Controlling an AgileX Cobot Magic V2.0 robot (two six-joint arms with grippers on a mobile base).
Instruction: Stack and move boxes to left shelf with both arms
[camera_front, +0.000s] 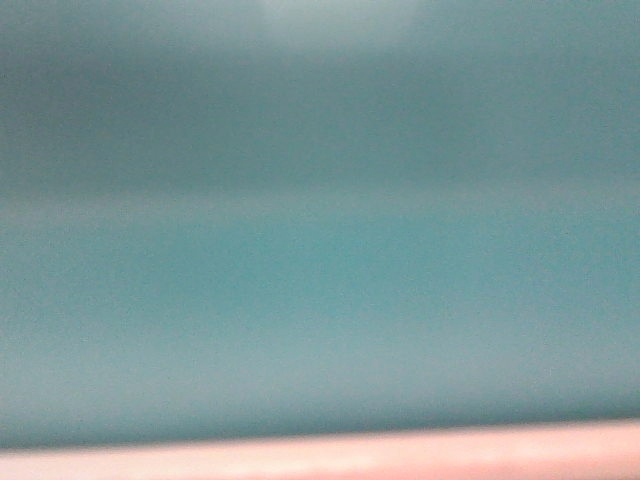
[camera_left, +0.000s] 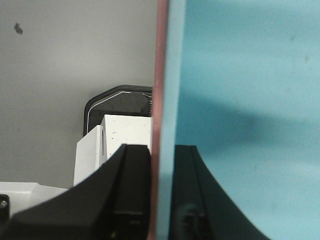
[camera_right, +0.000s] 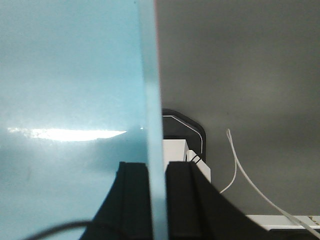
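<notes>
- The left gripper (camera_left: 162, 167) is clamped on a doubled wall. One black finger presses the outside, against the salmon pink plastic tub (camera_left: 160, 75). The other presses the inside, against the light sky blue plastic tub (camera_left: 240, 100).
- The blue tub sits nested in the pink one, and in the left wrist view the pink shows only as a thin edge alongside the blue wall.
- In the front view the blue wall (camera_front: 320, 250) fills the frame, blurred by closeness, with a strip of pink rim (camera_front: 400, 455) along the bottom. The stack appears to be held up right before that camera.
- The right gripper (camera_right: 157, 172) is likewise closed on the blue wall (camera_right: 70, 75), with a finger on either face. Whether the pink wall is pinched there too is too faint to tell.
- By my reading the stack's long axis runs from one gripper to the other, each holding an end.
- The left shelf is not in view. A carry to the left would probably have the left arm leading and the right following in step, or the walls could slip or twist.
- Beneath both wrists is a plain grey floor (camera_left: 60, 60), well apart from the tubs.
- A white block (camera_left: 125, 132) and a dark rounded panel (camera_left: 120, 100) lie beyond the left fingers. A thin white cable (camera_right: 240, 170) trails right of the right fingers.
</notes>
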